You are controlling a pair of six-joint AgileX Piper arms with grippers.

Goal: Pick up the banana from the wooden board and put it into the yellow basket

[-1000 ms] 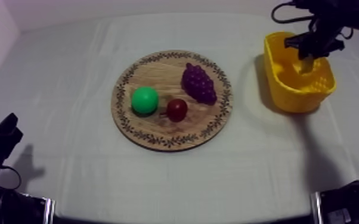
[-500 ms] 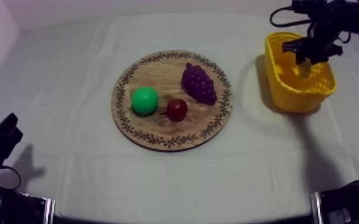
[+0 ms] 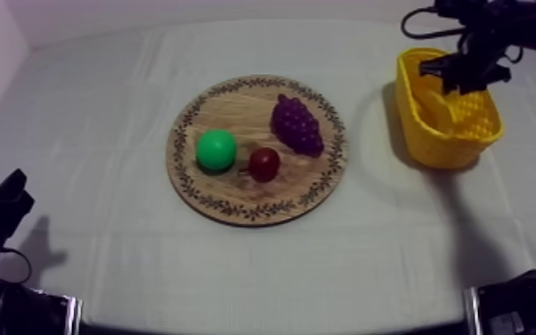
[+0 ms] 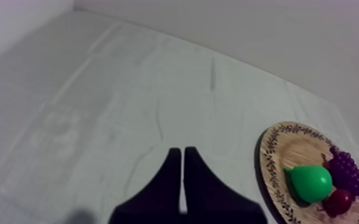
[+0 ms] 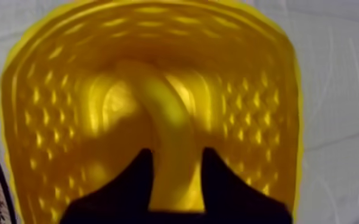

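The curved yellow toy banana is inside the yellow plastic lattice basket at the table's far right edge, right under my right gripper, which hangs over the basket's mouth; whether that gripper grasps the banana or has released it, I cannot tell. My left gripper rests low at the near left, clenched on nothing; the round wooden board with a patterned rim carries a green pear, a small red fruit and a purple bunch of grapes.
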